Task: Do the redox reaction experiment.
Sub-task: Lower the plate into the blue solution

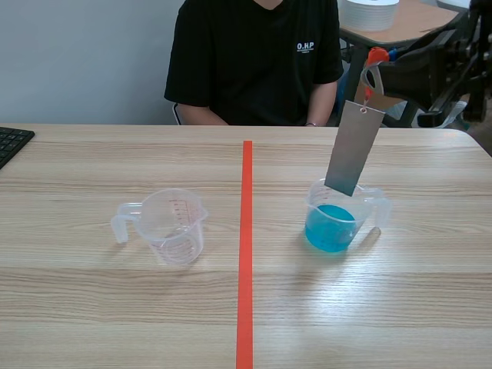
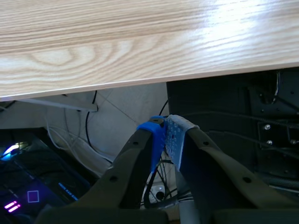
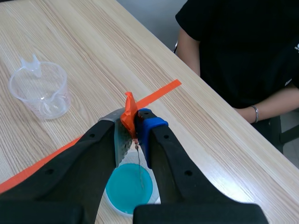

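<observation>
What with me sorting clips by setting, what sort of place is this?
Likely an office or lab set up for a chemistry demo: a wooden table with an empty measuring cup and a cup of blue liquid, and a grey metal strip hanging there from the right claw.

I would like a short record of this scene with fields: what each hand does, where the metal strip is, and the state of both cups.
right hand: shut on the orange tab, raised above the blue cup
metal strip: hangs tilted from the tab, lower end at the blue cup's mouth
blue cup: holds blue liquid, upright
empty cup: clear, upright, across the tape line
left hand: shut on nothing, below the table edge
</observation>
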{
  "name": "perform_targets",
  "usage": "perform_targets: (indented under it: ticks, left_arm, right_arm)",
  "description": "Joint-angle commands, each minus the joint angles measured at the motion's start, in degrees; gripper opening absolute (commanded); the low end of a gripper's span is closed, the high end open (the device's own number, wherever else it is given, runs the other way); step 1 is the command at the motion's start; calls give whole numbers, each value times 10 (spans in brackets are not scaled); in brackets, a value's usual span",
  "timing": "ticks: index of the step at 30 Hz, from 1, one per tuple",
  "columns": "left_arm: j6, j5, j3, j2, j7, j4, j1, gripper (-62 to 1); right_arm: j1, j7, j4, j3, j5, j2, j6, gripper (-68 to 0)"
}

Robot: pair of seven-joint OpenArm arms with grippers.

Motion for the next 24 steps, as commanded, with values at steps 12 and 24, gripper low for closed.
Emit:
perform_targets:
  ticks: [12, 24]
  left_arm:
    - [-1, 0, -2, -4, -8, -18, 3, -564]
    - [-1, 0, -2, -4, -8, -18, 3, -564]
  right_arm:
    - [7, 80, -77, -14, -31, 9, 3, -662]
    - [7, 205, -153, -100, -149, 9, 3, -662]
